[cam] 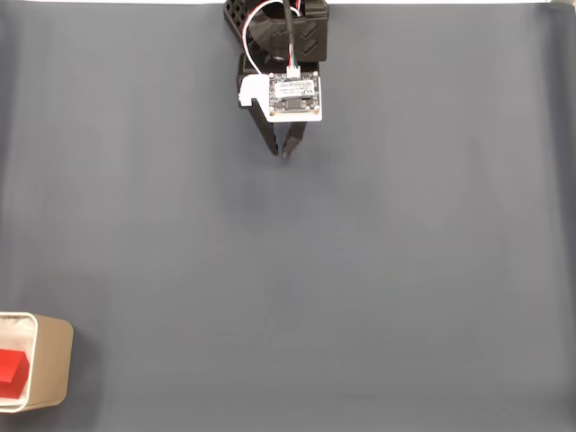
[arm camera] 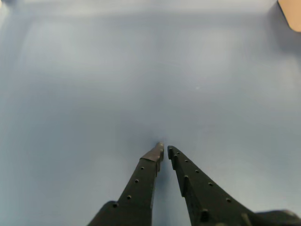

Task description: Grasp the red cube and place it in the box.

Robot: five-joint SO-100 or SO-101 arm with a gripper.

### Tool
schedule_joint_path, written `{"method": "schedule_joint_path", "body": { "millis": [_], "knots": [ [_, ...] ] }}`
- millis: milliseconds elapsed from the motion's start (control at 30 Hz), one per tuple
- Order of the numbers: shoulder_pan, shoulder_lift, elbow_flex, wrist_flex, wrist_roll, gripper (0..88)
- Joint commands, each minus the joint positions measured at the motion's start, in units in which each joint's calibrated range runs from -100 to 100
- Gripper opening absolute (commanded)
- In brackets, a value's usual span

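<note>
The red cube lies inside the cream-white box at the lower left edge of the fixed view. My gripper hangs at the top middle of that view, far from the box, its black fingers pointing down and nearly touching. From the wrist camera the gripper is shut with nothing between its tips, over bare grey mat. A corner of the box peeks in at the top right of the wrist view.
A grey-blue mat covers the whole table. The arm's base and its white wrist board sit at the top edge. The mat's white border runs along the top.
</note>
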Motion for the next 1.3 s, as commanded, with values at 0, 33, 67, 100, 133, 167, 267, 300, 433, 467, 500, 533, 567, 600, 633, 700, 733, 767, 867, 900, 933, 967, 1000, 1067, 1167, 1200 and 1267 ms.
{"method": "schedule_joint_path", "body": {
  "millis": [0,33,67,100,133,167,267,300,433,467,500,533,567,600,633,700,733,767,867,900,933,967,1000,1067,1167,1200,1267],
  "knots": [
    [0.0,-1.1,0.5,4.5,-0.3,0.0],
    [0.2,-1.1,0.5,5.3,-0.3,0.0],
    [0.4,-1.1,0.5,6.0,-0.2,0.0],
    [0.5,-1.1,0.5,6.6,-0.1,0.0],
    [0.5,-1.1,0.5,7.2,0.0,0.0],
    [0.6,-1.1,0.5,7.6,0.0,0.0],
    [0.6,-1.1,0.5,8.9,0.0,0.0],
    [0.6,-1.1,0.5,9.3,0.0,0.0],
    [0.6,-1.1,0.5,11.8,1.0,0.0],
    [0.6,-1.1,0.5,12.1,1.2,0.0],
    [0.6,-1.1,0.5,12.3,1.4,0.0],
    [0.6,-1.1,0.5,12.7,1.4,0.0],
    [0.6,-1.1,0.5,13.2,1.6,0.0],
    [0.6,-1.1,0.5,13.7,1.7,0.0],
    [0.6,-1.1,0.5,14.2,1.8,0.0],
    [0.5,-1.1,0.5,14.5,1.5,0.1],
    [0.4,-1.1,0.5,14.5,1.4,0.2],
    [0.3,-1.1,0.5,14.5,1.4,0.2],
    [0.3,-1.1,0.5,14.6,0.8,0.2],
    [0.3,-1.1,0.5,14.8,0.4,0.2],
    [0.3,-1.1,0.5,14.8,0.4,0.2],
    [0.3,-1.1,0.5,14.8,0.4,0.2],
    [0.3,-1.1,0.5,14.8,0.4,0.2],
    [0.3,-1.1,0.5,14.8,0.4,0.2],
    [0.3,-1.1,0.5,14.8,0.4,0.2],
    [0.3,-1.1,0.5,14.8,0.4,0.2],
    [0.3,-1.1,0.5,14.8,0.4,0.2]
  ]
}}
